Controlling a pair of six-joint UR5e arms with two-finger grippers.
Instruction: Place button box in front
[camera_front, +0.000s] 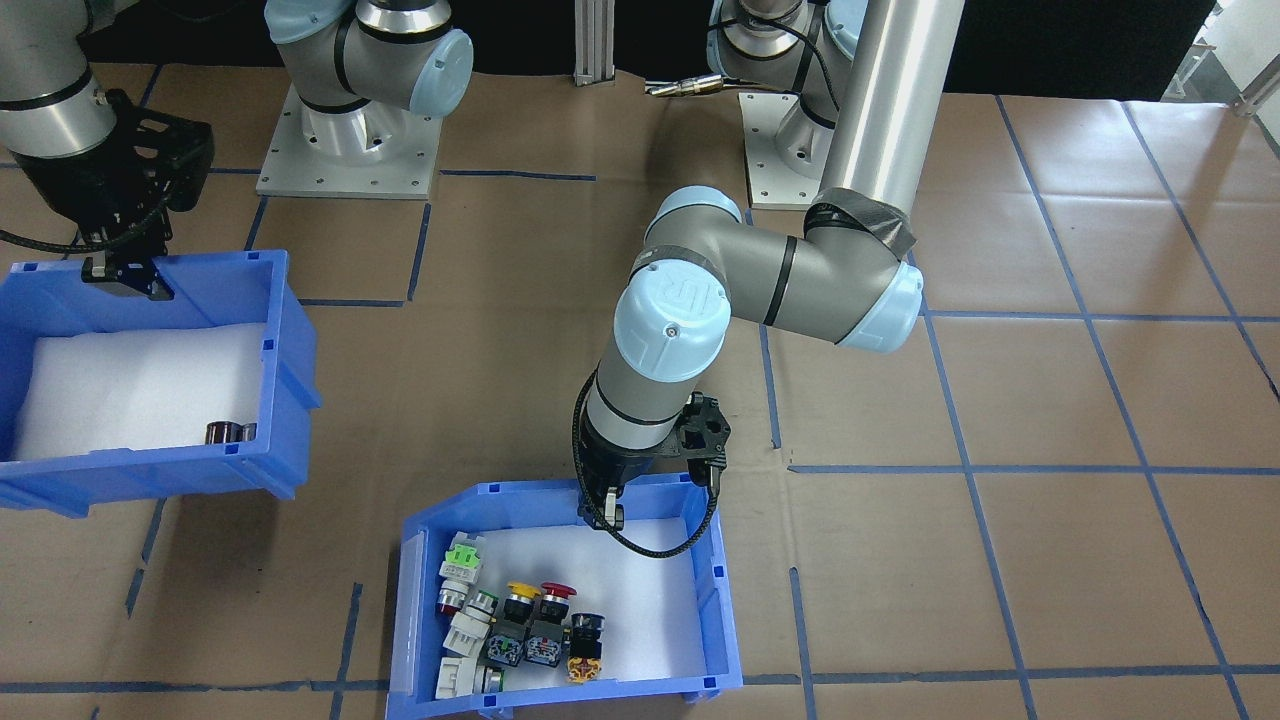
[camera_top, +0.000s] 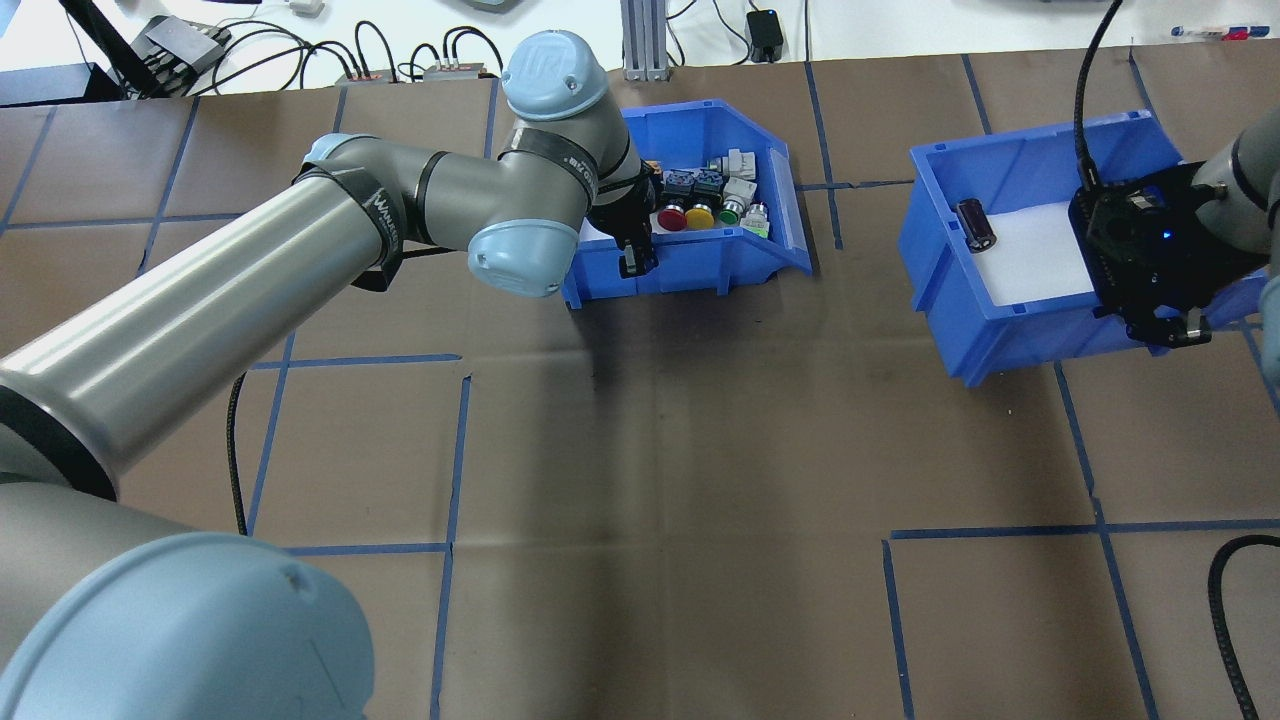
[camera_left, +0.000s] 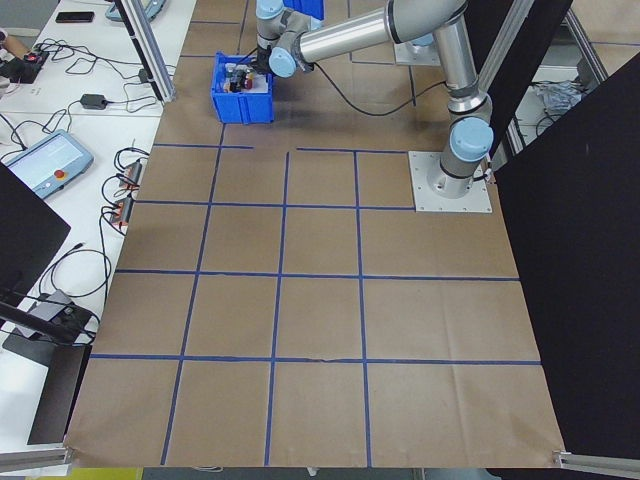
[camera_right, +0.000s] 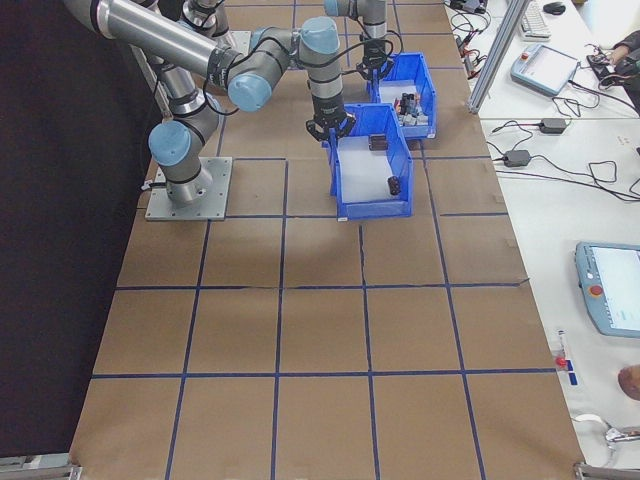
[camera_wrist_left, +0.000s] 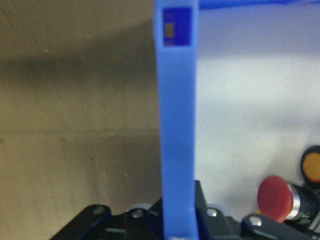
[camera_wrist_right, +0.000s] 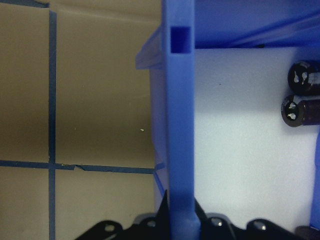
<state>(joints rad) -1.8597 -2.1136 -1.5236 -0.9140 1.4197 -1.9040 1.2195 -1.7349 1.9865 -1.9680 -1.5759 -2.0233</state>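
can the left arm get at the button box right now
Probably yes. The left gripper already straddles the near wall of the button box, the rim running between its fingers in the wrist view, and nothing stands in its way.

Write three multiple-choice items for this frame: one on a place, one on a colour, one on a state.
1. Where is the left claw?
A. On the button box wall
B. Over bare table
C. Inside the other bin

2. What colour lining do both bins have?
A. Black
B. White
C. Yellow

3. How is the other bin sitting?
A. Flat on the table
B. Upside down
C. Tilted, held by the right claw

Answers: 1 A, the left wrist view shows the blue wall between the jaws. 2 B, white foam shows in each. 3 C, its side walls slant in the overhead view.
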